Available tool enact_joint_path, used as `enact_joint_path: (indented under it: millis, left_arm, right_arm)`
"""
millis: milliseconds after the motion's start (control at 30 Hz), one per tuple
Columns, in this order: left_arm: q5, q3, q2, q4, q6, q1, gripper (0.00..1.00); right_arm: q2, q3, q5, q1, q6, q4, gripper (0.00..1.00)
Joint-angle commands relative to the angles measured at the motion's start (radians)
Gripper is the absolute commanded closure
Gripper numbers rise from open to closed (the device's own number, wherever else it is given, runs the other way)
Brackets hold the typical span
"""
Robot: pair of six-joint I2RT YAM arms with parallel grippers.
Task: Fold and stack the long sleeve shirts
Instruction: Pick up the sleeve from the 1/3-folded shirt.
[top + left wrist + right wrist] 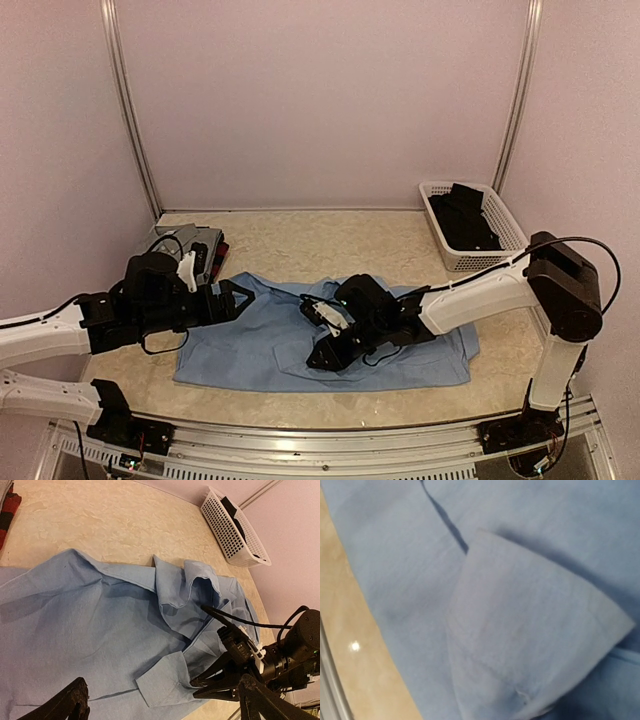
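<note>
A large light blue shirt (250,345) lies spread over the middle of the table, collar (192,580) toward the right. One sleeve is folded inward, its cuff (165,680) lying on the body near the front edge. My right gripper (194,686) is about to pinch the edge of that cuff (530,645), which lifts slightly off the cloth; its own fingers stay out of the right wrist view. My left gripper (236,298) hovers wide open over the shirt's left edge, holding nothing. A grey shirt (190,240) and a red-and-black plaid shirt (7,510) sit folded at the back left.
A white mesh basket (505,222) holding dark clothing stands at the back right by the wall. The metal rail (350,445) runs along the near table edge, just in front of the shirt's edge.
</note>
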Motion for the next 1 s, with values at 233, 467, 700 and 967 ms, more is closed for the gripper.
enact_joint_path:
  millis: [233,467,700,967]
  left_arm:
    - [-0.003,-0.027,-0.015,0.047,-0.034,0.014,0.01]
    - [0.008,-0.020,0.021,0.047,-0.032,0.014,0.01]
    - [0.005,-0.025,0.029,0.053,-0.035,0.014,0.01]
    - [-0.005,-0.023,0.030,0.050,-0.046,0.015,0.01]
  right_arm:
    - [-0.052,-0.003,0.154,0.011,-0.018,-0.100,0.69]
    - [-0.051,-0.010,0.159,0.013,-0.020,-0.118,0.68]
    - [-0.049,-0.029,0.117,0.017,-0.010,-0.081,0.69]
    - [-0.016,-0.025,0.045,0.027,0.006,-0.028,0.78]
